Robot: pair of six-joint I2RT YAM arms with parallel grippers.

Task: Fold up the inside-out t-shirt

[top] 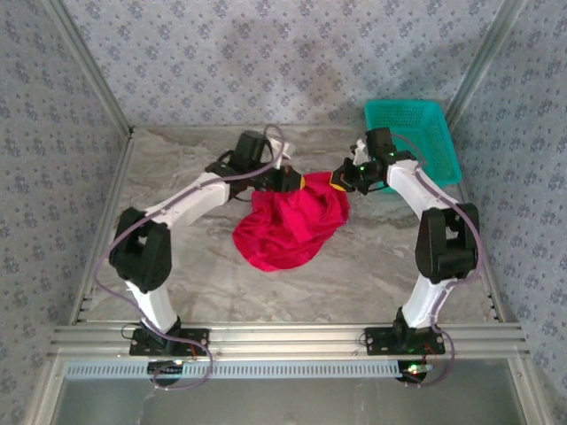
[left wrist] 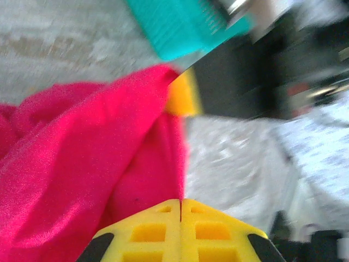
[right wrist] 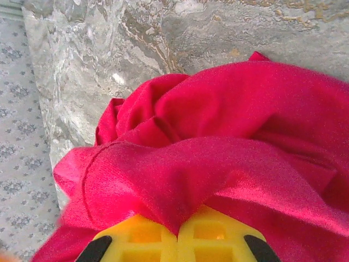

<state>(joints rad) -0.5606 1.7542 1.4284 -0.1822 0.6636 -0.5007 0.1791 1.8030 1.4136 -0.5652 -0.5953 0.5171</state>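
From above, the soft red t-shirt (top: 288, 228) is seen bunched mid-table (top: 354, 274) on grey marbled stone. Its far edge is held up between the left gripper (top: 295, 181) and the right gripper (top: 339, 180), and a teal mesh basket (top: 416, 133) stands far right. At the left wrist, yellow gridded jaws are clamped on a thin cloth edge. At the right wrist, a knit fold is pinched likewise.

The grey marbled table (top: 354, 283) is carrying the red t-shirt's (top: 283, 235) bunched lower folds mid-surface, and a teal mesh basket (top: 425, 124) is sitting at its far right corner.
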